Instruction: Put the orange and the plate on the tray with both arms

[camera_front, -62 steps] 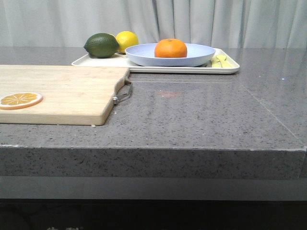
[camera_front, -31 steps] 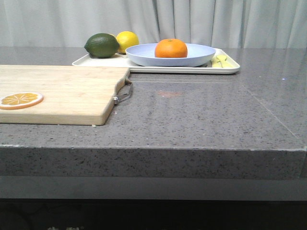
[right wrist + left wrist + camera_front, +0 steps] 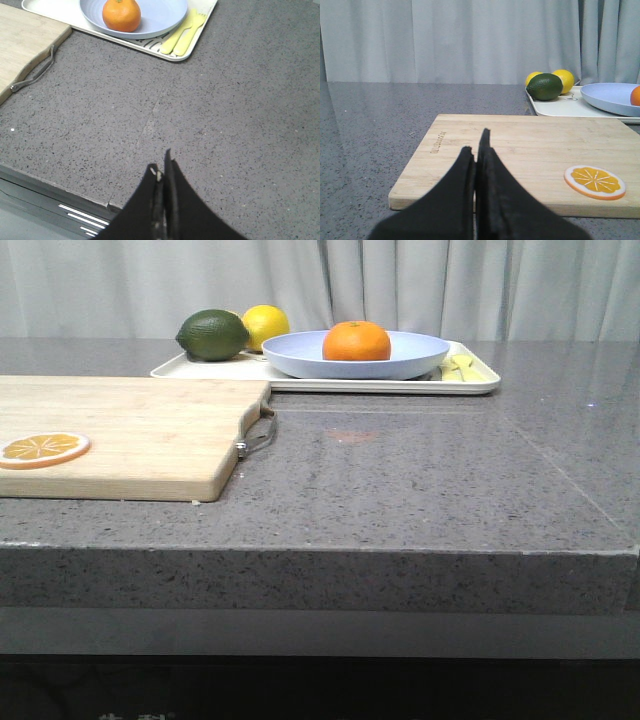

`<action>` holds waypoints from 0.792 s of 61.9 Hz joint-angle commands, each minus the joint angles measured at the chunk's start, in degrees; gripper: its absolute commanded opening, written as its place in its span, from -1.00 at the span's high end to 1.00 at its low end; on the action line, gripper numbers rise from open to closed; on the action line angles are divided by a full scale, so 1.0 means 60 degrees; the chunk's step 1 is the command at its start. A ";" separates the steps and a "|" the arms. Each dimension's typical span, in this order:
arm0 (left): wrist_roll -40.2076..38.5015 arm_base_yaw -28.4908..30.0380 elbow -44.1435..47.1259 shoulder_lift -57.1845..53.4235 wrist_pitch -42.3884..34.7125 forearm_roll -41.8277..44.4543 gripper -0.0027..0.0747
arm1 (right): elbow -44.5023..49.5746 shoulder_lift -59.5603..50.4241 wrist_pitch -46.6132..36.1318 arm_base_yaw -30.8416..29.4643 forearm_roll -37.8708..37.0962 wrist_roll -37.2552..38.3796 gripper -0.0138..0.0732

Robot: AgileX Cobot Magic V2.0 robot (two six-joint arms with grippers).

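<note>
On the tray [image 3: 470, 385] the plate [image 3: 355, 358] holds the orange [image 3: 356, 341]; likely light, stiff, rim-grabbable. Left gripper [image 3: 476, 150] and right gripper [image 3: 161, 172] fingers together, empty.

Orange [image 3: 356, 341] in plate [image 3: 300, 353] (on tray [image 3: 477, 383])

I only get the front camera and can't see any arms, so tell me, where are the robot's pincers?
Observer: The left pincer is shut, holding nothing, facing the cutting board.
Kid: And the other one?
Observer: The right pincer is shut and empty as well, above the bare counter.
Kid: What's the yellow stuff beside the plate?
Observer: That's yellow cutlery, one piece a fork, lying on the tray.
</note>
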 commanded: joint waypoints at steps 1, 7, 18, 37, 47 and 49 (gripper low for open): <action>-0.0072 0.0026 0.0037 -0.0217 -0.0713 -0.0120 0.98 | -0.0242 0.0070 -0.0607 -0.0019 0.0001 -0.0082 0.84; -0.0072 0.0026 0.0037 -0.0203 -0.0713 -0.0120 0.98 | -0.0242 0.0070 -0.0607 -0.0019 0.0001 -0.0082 0.84; -0.0072 0.0026 0.0037 -0.0203 -0.0713 -0.0120 0.98 | -0.0242 0.0070 -0.0607 -0.0019 0.0001 -0.0082 0.84; -0.0072 0.0026 0.0037 -0.0203 -0.0713 -0.0120 0.98 | -0.0242 0.0070 -0.0607 -0.0019 0.0001 -0.0082 0.84; -0.0072 0.0026 0.0037 -0.0203 -0.0713 -0.0120 0.98 | -0.0130 -0.0020 -0.0694 0.0022 0.0010 -0.0082 0.84; -0.0072 0.0026 0.0037 -0.0203 -0.0713 -0.0120 0.98 | -0.0049 -0.0130 -0.0715 0.0013 -0.0015 -0.0082 0.84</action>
